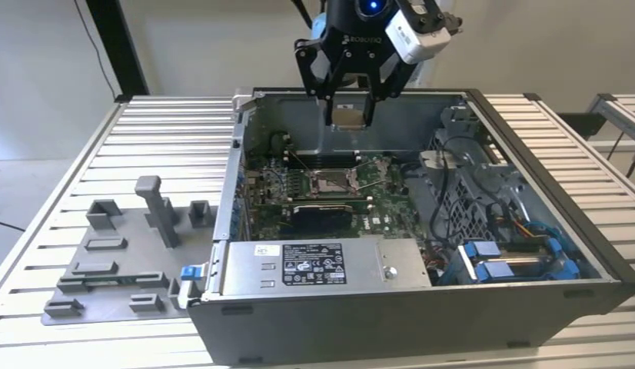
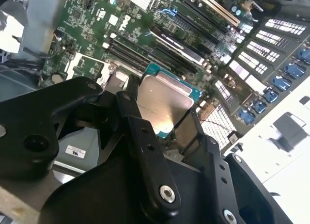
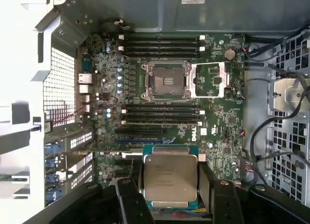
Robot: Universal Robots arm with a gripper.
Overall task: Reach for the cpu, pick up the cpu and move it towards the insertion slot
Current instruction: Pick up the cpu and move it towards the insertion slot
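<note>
Hand (image 1: 351, 115) clamped on the cpu (image 3: 170, 178), fingers (image 2: 145, 141) pinching its opposite edges. Held in the air above the motherboard (image 3: 218, 122) inside the open case (image 1: 563, 231), apart from the slot (image 3: 167, 81).

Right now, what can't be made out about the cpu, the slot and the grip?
- cpu underside: faces away in both wrist views.
- cpu edges at the fingers: covered by the gripper.
- Insertion slot pins: too small in the first wrist view.
- Slot to cpu height gap: unclear in the exterior view.
</note>
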